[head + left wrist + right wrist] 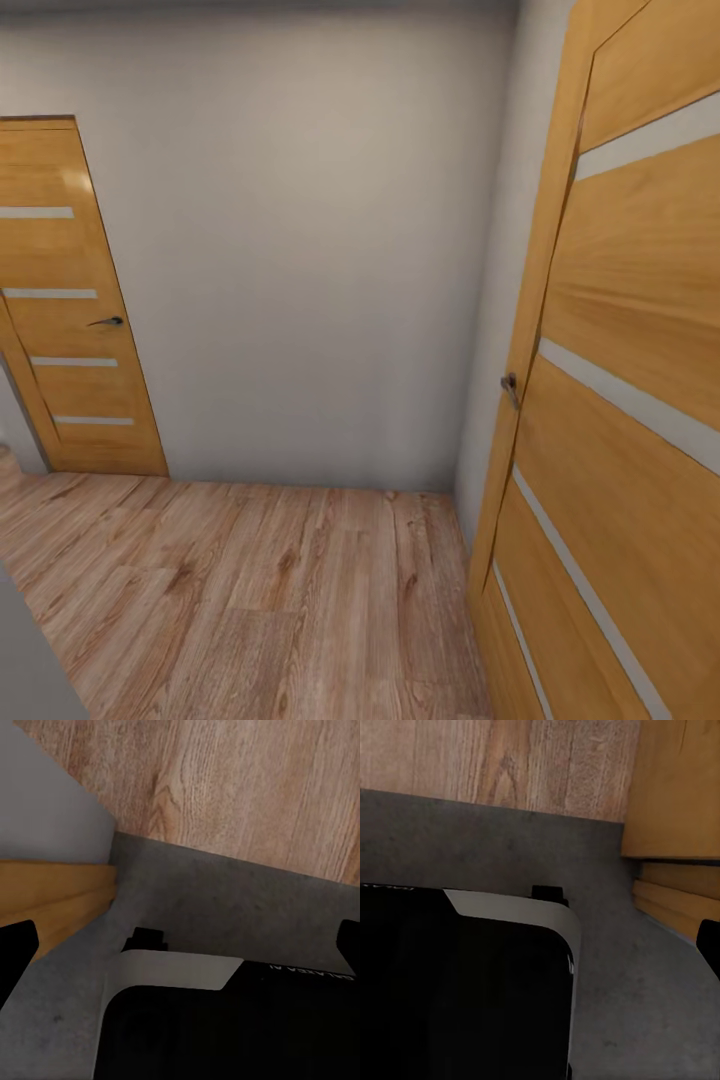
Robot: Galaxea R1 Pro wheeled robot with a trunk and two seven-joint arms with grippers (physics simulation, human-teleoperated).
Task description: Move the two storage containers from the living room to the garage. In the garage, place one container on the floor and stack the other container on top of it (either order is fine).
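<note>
Soft, even light filled the head view; the plain pale grey wall [300, 250] darkened toward 12 o'clock. A small glare spot sat on the closed orange wood door [70, 300] at 9 o'clock. Straight edges bowed outward. Both wrist views were dimmer and soft.

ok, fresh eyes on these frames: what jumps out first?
The big open honey-coloured wooden door with pale glass strips fills the right of the head view, its small metal handle at the left edge. A matching closed door stands at the left in the plain pale grey wall. In the wrist views, light wood plank flooring meets dark grey concrete floor beside the robot's black base.
</note>
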